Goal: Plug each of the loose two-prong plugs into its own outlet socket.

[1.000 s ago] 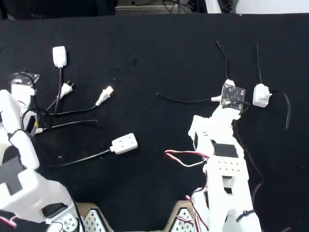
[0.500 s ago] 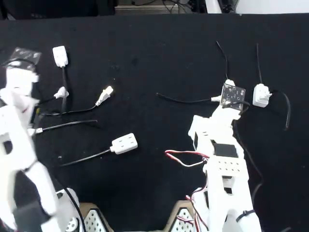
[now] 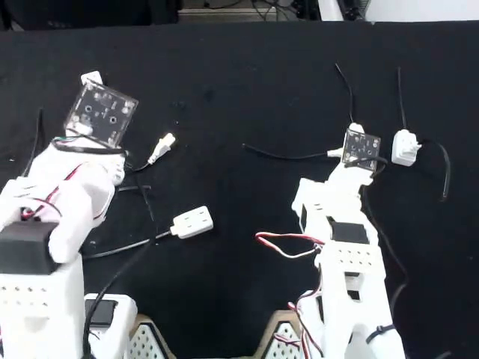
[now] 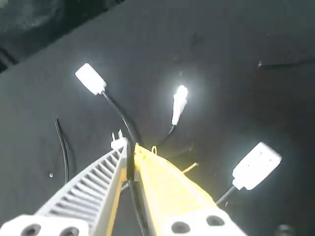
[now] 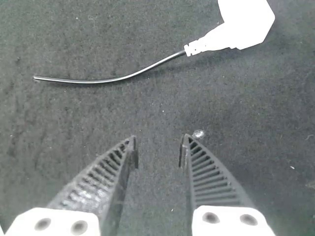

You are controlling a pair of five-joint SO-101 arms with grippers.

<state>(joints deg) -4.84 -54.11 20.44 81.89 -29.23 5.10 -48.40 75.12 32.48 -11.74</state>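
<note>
My left gripper point(image 4: 129, 146) is shut on the black cord of a white two-prong plug point(image 4: 117, 143), which sticks out just past the fingertips. Beyond it lie a white outlet socket point(image 4: 90, 78), a second loose plug point(image 4: 179, 101) and another outlet socket point(image 4: 256, 165). From above, the left arm point(image 3: 75, 194) covers the held plug; the second plug point(image 3: 161, 146) and the nearer socket point(image 3: 193, 221) lie to its right. My right gripper point(image 5: 157, 147) stands open over bare mat, short of a white corded plug body point(image 5: 243, 22).
Black cloth covers the table point(image 3: 247, 82). Loose black cords point(image 3: 127, 250) trail near the left arm and across the middle point(image 3: 281, 155). A white plugged block point(image 3: 405, 146) with cords sits right of the right arm point(image 3: 340, 239).
The left arm rose and swung away from the table's left edge, its gripper shut on the plug's cord. The right arm has stayed still.
</note>
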